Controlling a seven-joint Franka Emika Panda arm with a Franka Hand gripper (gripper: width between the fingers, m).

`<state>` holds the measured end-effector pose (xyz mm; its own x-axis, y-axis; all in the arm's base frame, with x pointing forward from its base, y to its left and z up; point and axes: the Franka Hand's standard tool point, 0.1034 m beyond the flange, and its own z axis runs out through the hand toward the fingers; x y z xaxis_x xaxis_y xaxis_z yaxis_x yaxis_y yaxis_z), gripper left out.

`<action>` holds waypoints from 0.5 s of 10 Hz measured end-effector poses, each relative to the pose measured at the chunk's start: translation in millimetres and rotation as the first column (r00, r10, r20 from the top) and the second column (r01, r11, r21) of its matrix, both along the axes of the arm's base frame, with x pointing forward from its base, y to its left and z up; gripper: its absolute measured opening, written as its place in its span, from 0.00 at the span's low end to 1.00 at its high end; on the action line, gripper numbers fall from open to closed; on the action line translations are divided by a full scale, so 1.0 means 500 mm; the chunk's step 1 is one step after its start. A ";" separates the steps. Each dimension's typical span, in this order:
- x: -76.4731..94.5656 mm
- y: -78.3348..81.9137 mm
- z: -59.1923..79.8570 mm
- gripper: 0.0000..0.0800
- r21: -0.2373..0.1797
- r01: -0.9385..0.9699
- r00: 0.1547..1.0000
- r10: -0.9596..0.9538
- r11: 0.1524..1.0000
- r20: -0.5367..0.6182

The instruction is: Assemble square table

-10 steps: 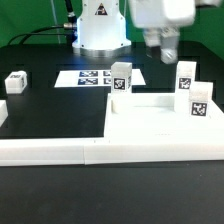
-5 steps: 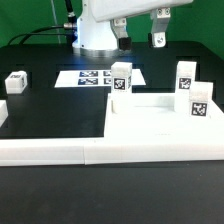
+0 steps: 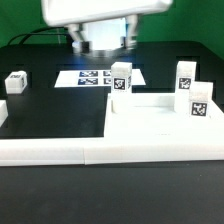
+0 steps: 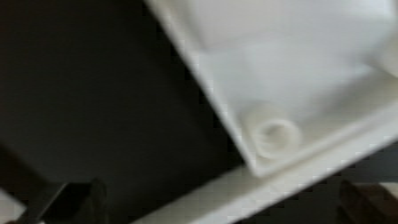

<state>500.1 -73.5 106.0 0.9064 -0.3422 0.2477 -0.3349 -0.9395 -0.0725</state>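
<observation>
The square table's slab is a large white square with a raised rim, lying at the exterior view's right. Three white tagged leg blocks stand on or by it: one at its far left corner and two at its right. Another leg block lies alone at the far left. My gripper hangs high above the back of the table, open and empty. In the wrist view my gripper looks down on a slab corner with a round hole.
The marker board lies flat behind the slab. A long low white border wall runs along the front; it also crosses the wrist view. The robot base stands at the back.
My gripper has swung from above the slab's right side toward the exterior view's left, staying high and empty. The slab and leg blocks have not moved.
</observation>
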 end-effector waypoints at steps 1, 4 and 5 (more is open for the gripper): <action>-0.036 -0.058 -0.020 0.81 -0.056 -0.107 0.994 0.106 0.993 -0.024; -0.088 -0.150 -0.067 0.81 -0.095 -0.276 0.958 0.266 0.957 -0.107; -0.083 -0.147 -0.065 0.81 -0.108 -0.333 0.940 0.321 0.937 -0.115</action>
<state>458.8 -146.8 73.5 0.9842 0.0051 0.1770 -0.0072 -0.9976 0.0689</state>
